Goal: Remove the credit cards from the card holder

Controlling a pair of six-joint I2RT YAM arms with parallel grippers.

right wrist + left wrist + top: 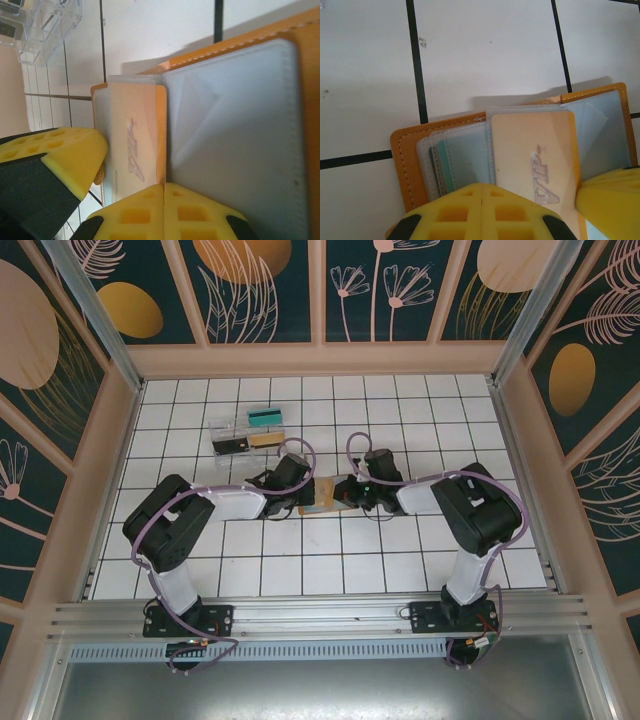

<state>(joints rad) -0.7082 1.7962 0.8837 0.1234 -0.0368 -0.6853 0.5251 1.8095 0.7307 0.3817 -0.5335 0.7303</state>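
Jaws pressed together on both: the left gripper (481, 195) and the right gripper (164, 194) each show yellow fingers meeting along a closed seam. Each sits at the edge of the card holder (322, 494). Can't tell whether a thin sleeve or card edge is caught between the pads.

Holder location: mid-table (400, 560), directly between the two grippers, lying open and flat with the inside face up. Long axis runs left-right across the table, one end toward each gripper.

Per-view differences:
- Top view gives the layout only; holder detail is too small to read. The clear tray (248, 430) sits behind the left gripper, well apart from the holder.
- Left wrist view shows the orange stitched border, stacked clear sleeves with a teal edge inside, and a peach card (530, 150) with "VIP" lettering on top. A yellow finger of the right gripper comes in at lower right.
- Right wrist view shows the pale blue-grey sleeve (235, 135) over the right half, the same peach card just beside it, and the left gripper's finger at lower left.

Arm pose: left arm (170, 525) and right arm (475, 505) are mirrored. Elbows are bent outward, forearms angle inward, and wrists are low at the table, almost nose to nose over the holder.
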